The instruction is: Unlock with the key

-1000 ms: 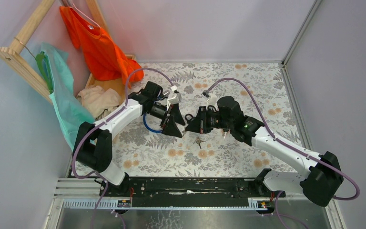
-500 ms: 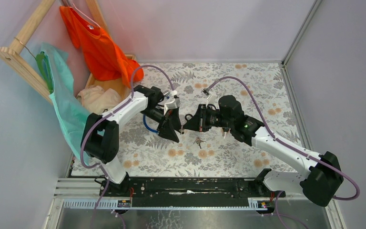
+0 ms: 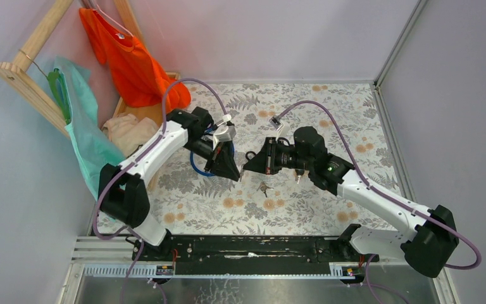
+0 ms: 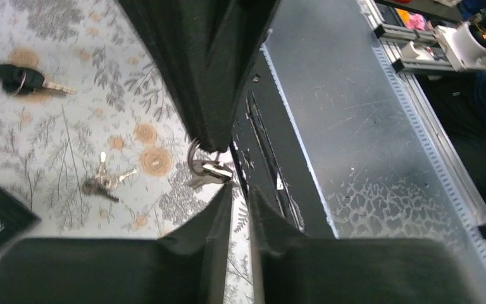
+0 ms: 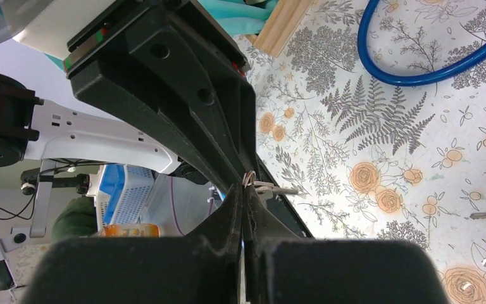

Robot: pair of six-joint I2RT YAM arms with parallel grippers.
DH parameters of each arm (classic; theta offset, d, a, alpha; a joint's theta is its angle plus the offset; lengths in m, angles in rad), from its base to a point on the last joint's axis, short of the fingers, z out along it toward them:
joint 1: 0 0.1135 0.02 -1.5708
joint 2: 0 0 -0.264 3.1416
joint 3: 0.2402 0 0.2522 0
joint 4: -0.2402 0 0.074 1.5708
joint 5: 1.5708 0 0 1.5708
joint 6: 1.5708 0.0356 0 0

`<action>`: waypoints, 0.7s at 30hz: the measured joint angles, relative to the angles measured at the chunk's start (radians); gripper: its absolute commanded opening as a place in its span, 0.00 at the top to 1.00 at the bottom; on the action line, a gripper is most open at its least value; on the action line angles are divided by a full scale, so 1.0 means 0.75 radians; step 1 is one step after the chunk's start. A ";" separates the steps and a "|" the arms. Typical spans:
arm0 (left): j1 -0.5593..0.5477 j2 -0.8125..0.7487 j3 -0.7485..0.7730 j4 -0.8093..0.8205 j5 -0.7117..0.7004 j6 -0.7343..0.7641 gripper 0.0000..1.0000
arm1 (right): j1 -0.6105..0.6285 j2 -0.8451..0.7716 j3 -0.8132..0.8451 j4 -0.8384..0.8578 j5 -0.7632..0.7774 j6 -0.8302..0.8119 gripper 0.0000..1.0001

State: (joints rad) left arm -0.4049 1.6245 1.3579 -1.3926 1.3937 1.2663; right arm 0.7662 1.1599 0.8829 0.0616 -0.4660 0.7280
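Desk (image 3: 329,114), floral cover. Right gripper (image 5: 243,190): jaws pressed together, seemingly pinching a ringed silver key (image 4: 207,168) above desk centre. Left gripper (image 4: 240,193): jaws a slit apart just beside that ring; whether they grip it cannot be told. Black-headed key (image 4: 22,78): flat on the desk, ten o'clock in the left wrist view, untouched. Loose silver keys (image 4: 104,180): eight o'clock. Advice: seat one firm pinch before the other releases; take the black-headed key by its head, blade free.

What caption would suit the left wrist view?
Left gripper faces right gripper pinching a small silver ringed key above floral tablecloth.
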 measured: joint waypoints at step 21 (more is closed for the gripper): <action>-0.023 -0.453 -0.173 0.680 -0.644 -1.010 0.22 | -0.001 0.011 0.110 0.006 0.050 0.141 1.00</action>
State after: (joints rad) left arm -0.4225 1.2846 1.2278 -0.8825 0.9108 0.5091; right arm 0.7658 1.1679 0.9657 0.0658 -0.4282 0.8341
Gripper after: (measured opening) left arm 0.778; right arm 0.010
